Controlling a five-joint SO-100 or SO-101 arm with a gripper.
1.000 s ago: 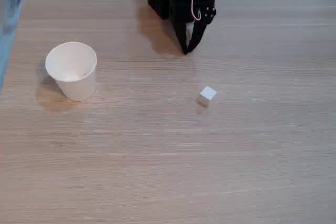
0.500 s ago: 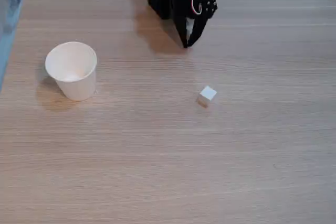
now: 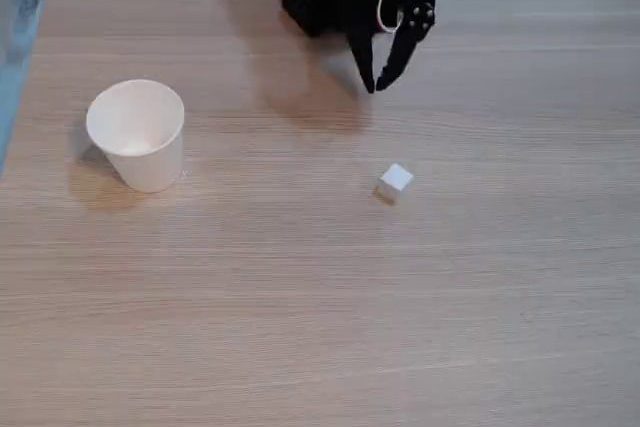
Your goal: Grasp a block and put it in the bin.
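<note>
Fixed view, looking down across a light wood-grain table.

Black arm at the far edge, just right of centre, with a red-and-white cable looped down its front. Jaws hanging tips-down over the table, spread a little higher up but narrowing to almost meet at the tips; empty, gripping nothing. Faint shadow on the wood below and to the left of the tips.

Small white block alone on the table, nearer than the jaws and slightly right of them, apart from them with bare wood between. One corner turned toward the camera, top face bright, side faces shaded grey.

White paper cup, the bin, upright on the left side of the table, well apart from the block and from the arm. Wide round rim open toward the camera, inside plain white, body tapering to a narrower base. Soft shadow on the wood at its left and under its base.

Near half of the table bare wood. Beyond the far left corner, a strip of pale blue and some blurred upright shapes, too unclear to name.
</note>
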